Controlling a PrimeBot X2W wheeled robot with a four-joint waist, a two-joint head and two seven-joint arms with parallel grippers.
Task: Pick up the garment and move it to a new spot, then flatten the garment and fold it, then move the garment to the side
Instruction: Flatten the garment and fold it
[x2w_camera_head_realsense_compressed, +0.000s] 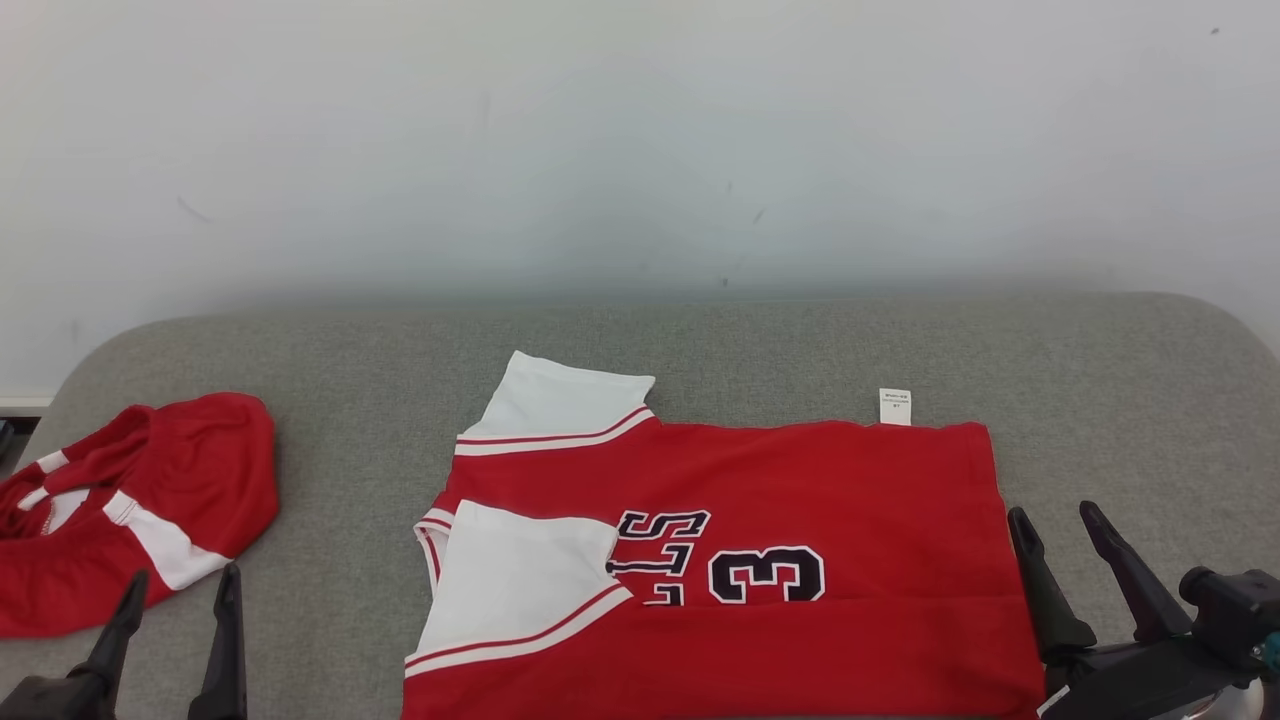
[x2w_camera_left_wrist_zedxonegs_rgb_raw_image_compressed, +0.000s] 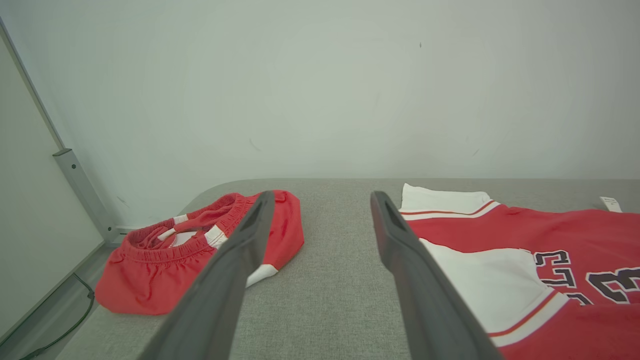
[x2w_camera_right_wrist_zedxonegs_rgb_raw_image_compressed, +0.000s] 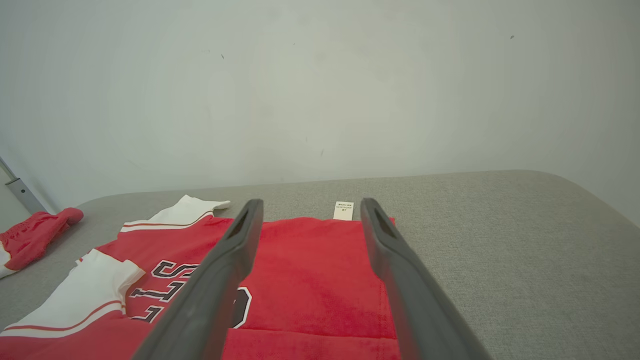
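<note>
Although the garment is laid flat at six o'clock on the counter with one sleeve turned in, the folding is judged unfinished and the move aside undone, left pincer and right pincer being held apart, empty.

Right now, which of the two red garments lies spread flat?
The numbered jersey at the centre, with white sleeves; the red shorts at the left lie bunched up.

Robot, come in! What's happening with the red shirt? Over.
Left gripper, right gripper open, empty. Jersey spread on table. Shorts lie apart, left.
</note>
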